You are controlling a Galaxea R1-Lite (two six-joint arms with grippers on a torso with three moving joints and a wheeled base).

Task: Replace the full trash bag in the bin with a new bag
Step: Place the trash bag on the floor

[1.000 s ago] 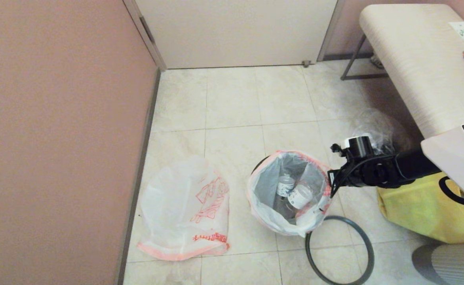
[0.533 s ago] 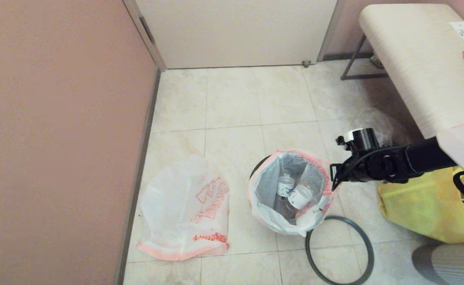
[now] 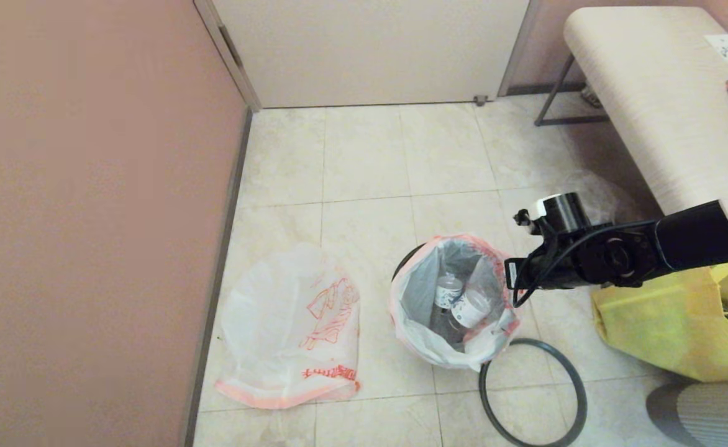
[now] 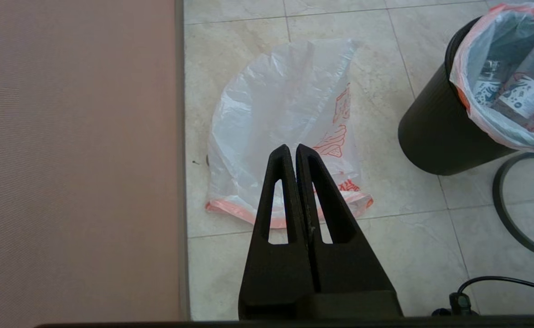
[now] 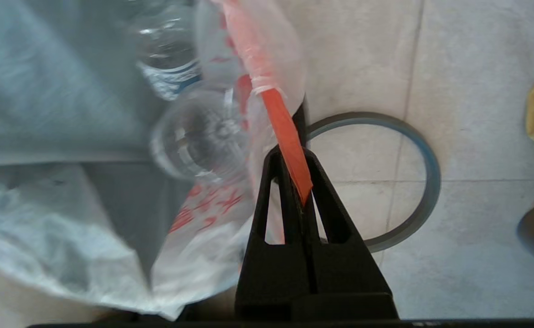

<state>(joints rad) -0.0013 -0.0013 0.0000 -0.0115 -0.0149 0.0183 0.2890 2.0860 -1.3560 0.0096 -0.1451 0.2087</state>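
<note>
A pink wall [image 3: 91, 217] is seen at the far left, with tiled floor [image 3: 364, 161] beside it. The new bag [image 3: 292, 329] is laid flat on the floor near the wall, its pink hem toward the robot. The left gripper [image 4: 295, 152] is held above that bag's hem with its fingers pressed together and nothing between them. Right of the new bag, apart from it, the bin [image 3: 404, 261] is stood on the floor with the full bag [image 3: 451, 301] inside, its edge folded over the rim and bottles [image 3: 460, 301] visible within. The grey hoop [image 3: 532, 394] is laid on the floor against the bin's near right side. The right gripper [image 5: 296, 182] is positioned at the bag's right edge, its fingers closed on the orange handle [image 5: 285, 123]. A yellow tote [image 3: 668, 323] is seen farther right, below a bench [image 3: 643, 93].
</note>
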